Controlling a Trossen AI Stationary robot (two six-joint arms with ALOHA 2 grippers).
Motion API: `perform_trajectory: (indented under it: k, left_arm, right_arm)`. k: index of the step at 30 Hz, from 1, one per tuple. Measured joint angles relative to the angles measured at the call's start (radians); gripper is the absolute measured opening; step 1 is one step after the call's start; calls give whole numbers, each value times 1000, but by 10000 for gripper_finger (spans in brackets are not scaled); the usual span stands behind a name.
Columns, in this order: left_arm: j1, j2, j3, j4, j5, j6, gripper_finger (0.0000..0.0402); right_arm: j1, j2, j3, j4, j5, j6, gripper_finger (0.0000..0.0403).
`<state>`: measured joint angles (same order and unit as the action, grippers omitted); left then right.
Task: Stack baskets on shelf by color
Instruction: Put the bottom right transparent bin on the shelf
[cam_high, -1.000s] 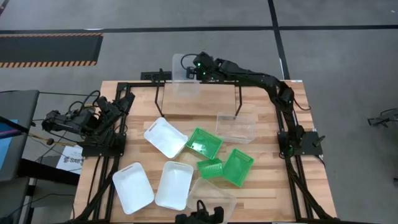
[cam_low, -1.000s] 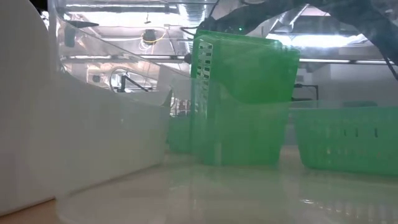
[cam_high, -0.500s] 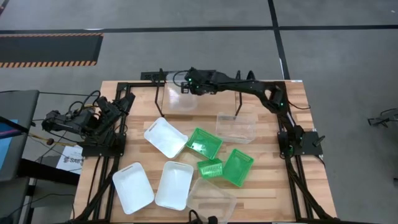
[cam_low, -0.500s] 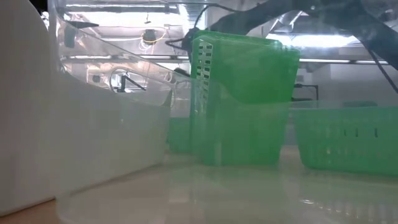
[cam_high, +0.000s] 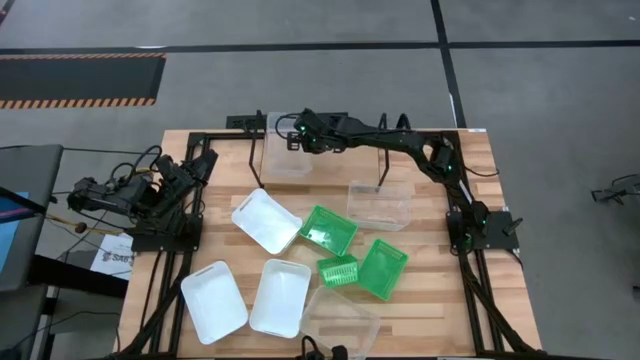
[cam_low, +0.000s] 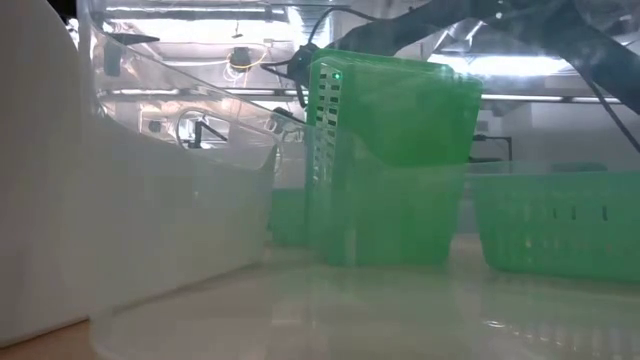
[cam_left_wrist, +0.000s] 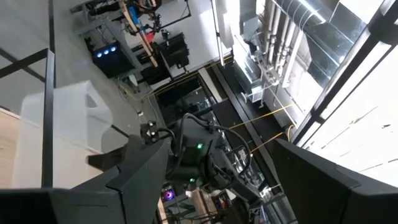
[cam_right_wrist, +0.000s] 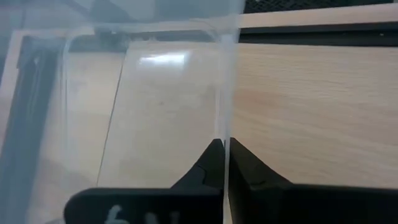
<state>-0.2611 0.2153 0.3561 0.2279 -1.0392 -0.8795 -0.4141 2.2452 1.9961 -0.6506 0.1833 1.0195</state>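
Clear basket (cam_high: 283, 152) is now lowered onto the shelf (cam_high: 380, 150) left end; right gripper (cam_high: 297, 136) jaws are kept pinched on its wall.

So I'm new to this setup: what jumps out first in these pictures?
The right gripper pinches a clear basket's wall over the wooden shelf at the table's far edge. Nearer, white, green and clear baskets lie scattered across the wooden table. The left arm sits folded off the left edge.
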Motion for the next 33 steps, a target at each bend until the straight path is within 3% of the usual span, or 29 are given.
perform_trajectory:
  k: [5, 17, 22, 29, 33]
  left_arm:
    - [0, 0, 0, 0, 0, 0, 279]
    - [0, 0, 0, -1, -1, 2, 279]
    - [0, 0, 0, -2, -14, 4, 279]
    - [0, 0, 0, -2, -20, 10, 279]
    - [0, 0, 0, -2, -20, 22, 279]
  right_arm:
    - [-1, 0, 0, 1, 0, -11, 41]
    - [-2, 0, 4, 85, -45, -119, 145]
    - [-11, -2, 112, 60, -106, -221, 165]
    - [17, -3, 303, -301, -111, -474, 149]
    - [74, -2, 318, -499, -107, -576, 124]
